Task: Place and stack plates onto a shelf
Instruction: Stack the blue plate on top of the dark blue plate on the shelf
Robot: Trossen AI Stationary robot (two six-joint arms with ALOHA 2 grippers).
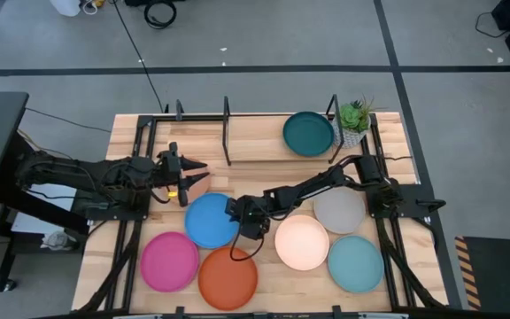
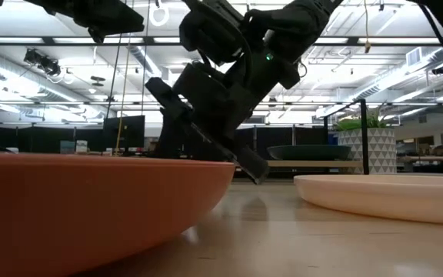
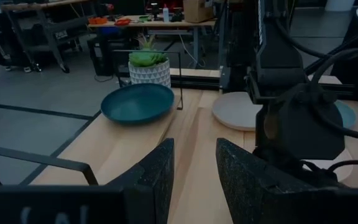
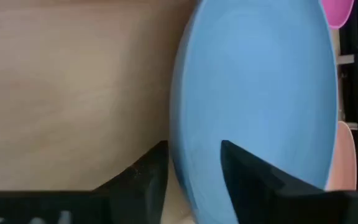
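Note:
My right gripper [image 1: 239, 215] is open and tipped down at the blue plate's [image 1: 209, 220] right edge. In the right wrist view one finger [image 4: 145, 171] stands outside the blue plate's rim [image 4: 178, 149] and the other [image 4: 253, 174] stands over its inside. I see no touch. My left gripper [image 3: 194, 168] is open. It hovers near the table's left side, over the tan plate [image 1: 198, 185], which is mostly hidden beneath it. The dark teal plate [image 1: 308, 133] lies on the right part of the shelf's wood base [image 1: 255, 142].
The magenta [image 1: 170, 260], orange [image 1: 227, 276], cream [image 1: 302, 241], grey [image 1: 339, 210] and light teal [image 1: 355, 262] plates lie flat on the near half of the table. A potted plant [image 1: 354, 120] stands by the shelf's right posts. The shelf's left part has bare wood.

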